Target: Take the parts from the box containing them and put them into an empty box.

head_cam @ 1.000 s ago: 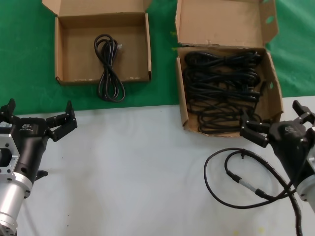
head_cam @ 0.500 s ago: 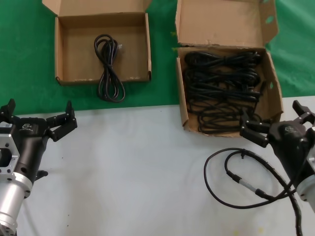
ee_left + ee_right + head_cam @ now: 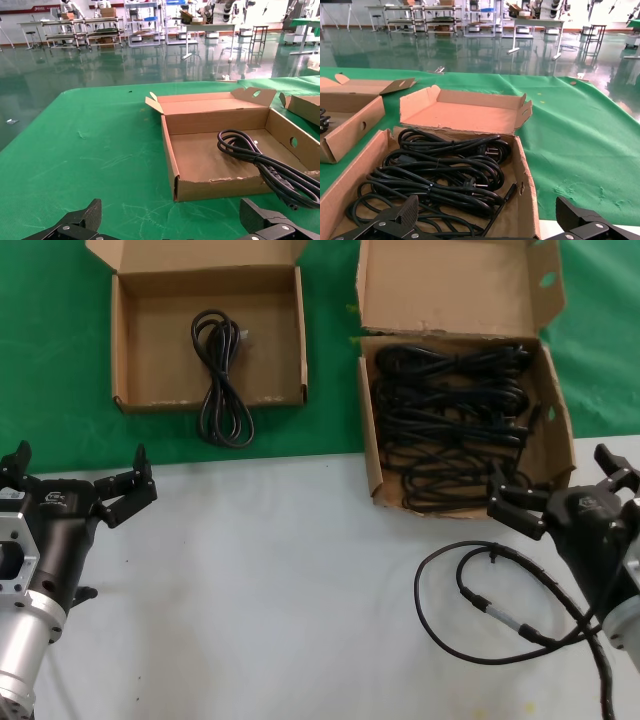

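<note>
Green cloth (image 3: 50, 360) covers the far half of the work surface and pale grey tabletop (image 3: 260, 600) the near half. On the green, to the right, sits the box with the tall tabbed lid (image 3: 372, 440), packed with coiled black power cords (image 3: 450, 430). The shallow square box (image 3: 125, 340) lies close by to its left, holding one cord (image 3: 220, 375) whose near loop hangs over the front wall onto the cloth. A thin black wire (image 3: 440, 625) loops on the grey surface by the right arm. The right gripper (image 3: 560, 488), jaws spread and empty, hovers at the full box's near edge; its wrist camera alone shows the cords' plugs. The left gripper (image 3: 75, 480), also released, waits over the grey surface, near the shallow box.
</note>
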